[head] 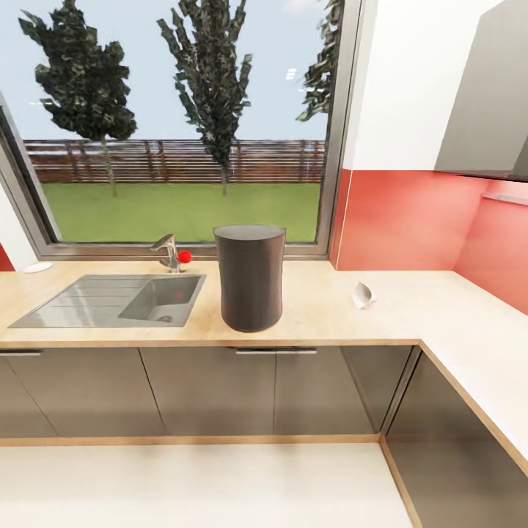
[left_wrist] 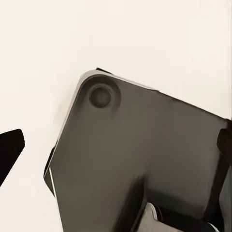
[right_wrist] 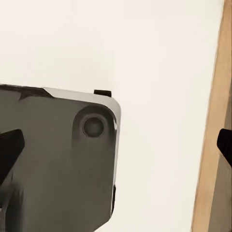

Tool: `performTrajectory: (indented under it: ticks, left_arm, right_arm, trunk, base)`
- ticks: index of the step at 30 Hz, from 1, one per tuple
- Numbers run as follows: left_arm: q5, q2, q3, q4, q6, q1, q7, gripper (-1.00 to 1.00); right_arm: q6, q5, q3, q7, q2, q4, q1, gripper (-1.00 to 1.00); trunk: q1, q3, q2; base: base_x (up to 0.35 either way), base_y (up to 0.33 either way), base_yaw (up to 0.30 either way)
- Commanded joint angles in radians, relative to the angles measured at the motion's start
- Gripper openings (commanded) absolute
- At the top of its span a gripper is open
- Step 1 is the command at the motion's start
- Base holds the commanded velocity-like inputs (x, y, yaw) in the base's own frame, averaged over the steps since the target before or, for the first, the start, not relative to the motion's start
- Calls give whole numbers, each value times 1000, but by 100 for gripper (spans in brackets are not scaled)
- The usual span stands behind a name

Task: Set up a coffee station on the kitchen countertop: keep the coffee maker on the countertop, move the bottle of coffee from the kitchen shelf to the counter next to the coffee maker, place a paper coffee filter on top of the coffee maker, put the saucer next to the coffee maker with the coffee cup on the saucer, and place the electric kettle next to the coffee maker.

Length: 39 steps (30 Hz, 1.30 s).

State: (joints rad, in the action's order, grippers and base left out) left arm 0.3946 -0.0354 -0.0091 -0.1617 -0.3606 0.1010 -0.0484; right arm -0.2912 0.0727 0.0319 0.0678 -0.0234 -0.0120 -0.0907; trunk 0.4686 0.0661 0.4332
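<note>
Pale wood-grain runs the length of the kitchen countertop (head: 88,323), which sits over grey cabinet fronts (head: 205,392) and turns a corner at the right. At its far left edge, under the window (head: 183,117), a small flat white disc, apparently the saucer (head: 37,267), lies on the worktop. Next comes a grey sink (head: 110,301) set into the counter, with a chrome tap (head: 167,251) bearing a red knob behind it. Just right of the sink stands the coffee maker (head: 249,277), a dark grey waisted cylinder, upright on the counter near its front edge. Further right, well apart from it, a small white curved piece (head: 363,295) rests on the worktop before the red backsplash (head: 411,220); what it is cannot be told.

Each wrist view looks down on a dark grey rounded plate of the robot's base over a pale floor. The left gripper (left_wrist: 116,145) and the right gripper (right_wrist: 116,145) each show dark fingertips at opposite edges, standing wide apart with nothing between them.
</note>
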Motion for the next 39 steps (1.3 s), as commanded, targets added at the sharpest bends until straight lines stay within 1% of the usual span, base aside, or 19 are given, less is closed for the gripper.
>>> performTrajectory:
  ticks: [1,3,6,10,12,17,18,20,23,24,27,28,32,33,34,36,39]
  left_arm:
    - [9,0,-1,-7,-1,0,-5,100]
    - [7,-3,-2,-18,-10,1,-12,100]
    - [3,-5,-4,-29,-26,2,-24,100]
    - [7,0,-1,-27,-49,2,-27,100]
    - [11,3,1,-28,-60,2,-27,100]
    - [28,31,10,-27,-67,2,-27,100]
    - [30,32,10,-27,-67,2,-27,100]
    - [42,44,6,-24,-65,4,-36,100]
    - [44,46,5,-28,-65,4,-37,100]
    - [39,42,5,-31,-66,4,-38,100]
    - [23,26,-1,-38,-70,5,-41,100]
    - [23,31,-6,-41,-76,8,-47,100]
    - [22,31,-8,-41,-81,8,-49,100]
    - [20,37,-9,-41,-81,8,-49,100]
    - [18,43,-9,-41,-81,8,-49,100]
    - [9,37,-12,-52,-91,10,-58,100]
    - [10,37,-13,-59,-91,10,-59,100]
  right_arm:
    - [-5,7,3,6,-1,1,-7,100]
    - [-16,13,6,7,-5,3,-6,100]
    - [-23,29,12,10,-22,4,-5,100]
    - [-24,51,13,12,-43,4,-6,100]
    - [-25,57,13,12,-45,4,-6,100]
    - [-25,57,12,12,-49,5,-6,100]
    - [-25,57,12,12,-51,5,-6,100]
    - [-13,68,23,7,-60,10,-17,100]
    - [-6,85,26,7,-57,8,-27,100]
    - [-12,86,22,7,-55,8,-22,100]
    - [-28,70,8,7,-60,4,-5,100]
    - [-34,64,12,8,-54,9,0,100]
    - [-49,52,11,13,-32,21,5,100]
    - [-48,46,6,16,-32,21,5,100]
    - [-45,41,0,16,-32,22,4,100]
    - [-36,52,-12,28,-43,26,-7,100]
    - [-43,68,-29,32,-60,21,-24,100]
  trunk:
    - [1,2,2]
    - [1,2,2]
    - [1,2,2]
    - [-15,-11,-26]
    - [-19,-14,-33]
    - [-19,-14,-33]
    - [-19,-14,-33]
    - [-19,-14,-33]
    - [-19,-14,-33]
    - [-19,-14,-33]
    - [-19,-14,-33]
    - [-19,-14,-33]
    - [-19,-14,-33]
    - [-19,-14,-33]
    - [-19,-14,-33]
    - [-19,-14,-33]
    - [-19,-14,-33]
  base:
    - [0,0,0]
    - [0,0,0]
    - [0,0,0]
    - [0,0,0]
    - [0,0,0]
    - [0,0,0]
    - [0,0,0]
    - [0,0,0]
    - [0,0,0]
    - [0,0,0]
    - [0,0,0]
    - [0,0,0]
    - [0,0,0]
    - [0,0,0]
    - [0,0,0]
    - [0,0,0]
    - [0,0,0]
